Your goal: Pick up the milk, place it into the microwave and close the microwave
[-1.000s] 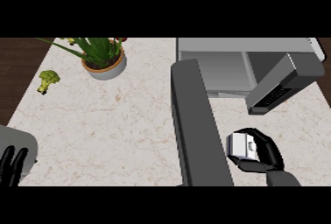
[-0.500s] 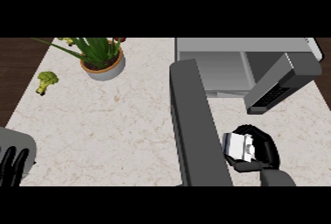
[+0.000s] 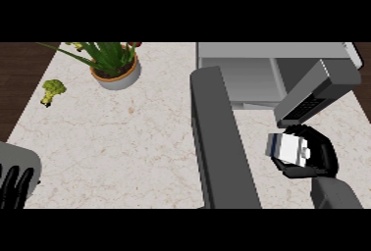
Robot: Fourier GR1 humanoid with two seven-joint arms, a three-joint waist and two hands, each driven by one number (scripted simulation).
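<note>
My head view looks down on a kitchen. A pale, marble-patterned bench [image 3: 130, 142] fills the view and carries a grey microwave [image 3: 246, 73] at its far right, its door [image 3: 221, 147] swung open toward me. A potted plant [image 3: 115, 66] stands near the far edge, and a piece of broccoli [image 3: 52, 91] lies to its left. A dark wood floor [image 3: 18, 83] shows beyond the bench's left side.

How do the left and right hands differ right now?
The right hand curls round the milk; the left hand holds nothing, fingers straight. The right hand is by the microwave; the left hand rests at the view's lower-left edge. Both are black.
</note>
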